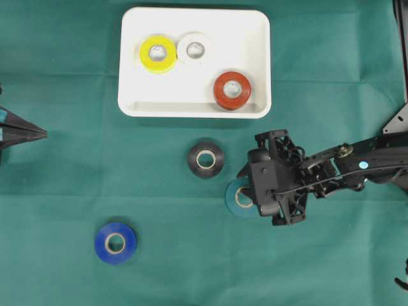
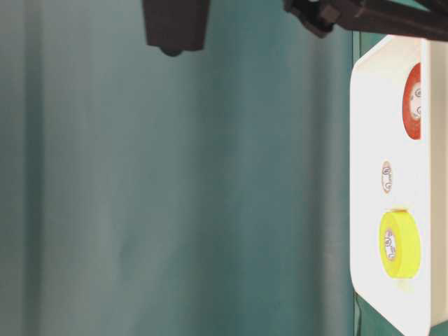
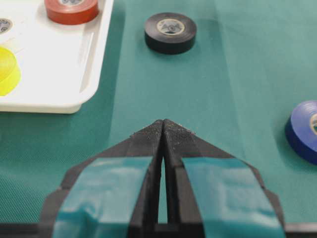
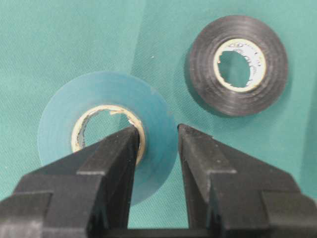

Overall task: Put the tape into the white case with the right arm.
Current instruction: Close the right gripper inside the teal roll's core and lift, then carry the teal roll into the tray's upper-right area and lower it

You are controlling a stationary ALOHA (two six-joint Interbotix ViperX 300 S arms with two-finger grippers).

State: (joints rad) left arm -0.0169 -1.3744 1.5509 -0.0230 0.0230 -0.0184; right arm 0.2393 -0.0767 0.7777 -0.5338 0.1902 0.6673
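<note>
Right wrist view — right gripper (image 4: 156, 136) jaws clenched across the teal tape (image 4: 106, 129) ring wall; light, stiff roll, smooth-sided — may slip.

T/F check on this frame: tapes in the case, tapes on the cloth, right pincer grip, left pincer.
1. The white case holds the yellow tape, white tape and red tape. True.
2. The right pincer is shut on the black tape. False: it pinches the teal tape, one finger in its core.
3. The blue tape lies in the case. False: on the green cloth.
4. The left pincer is shut and empty. True.
</note>
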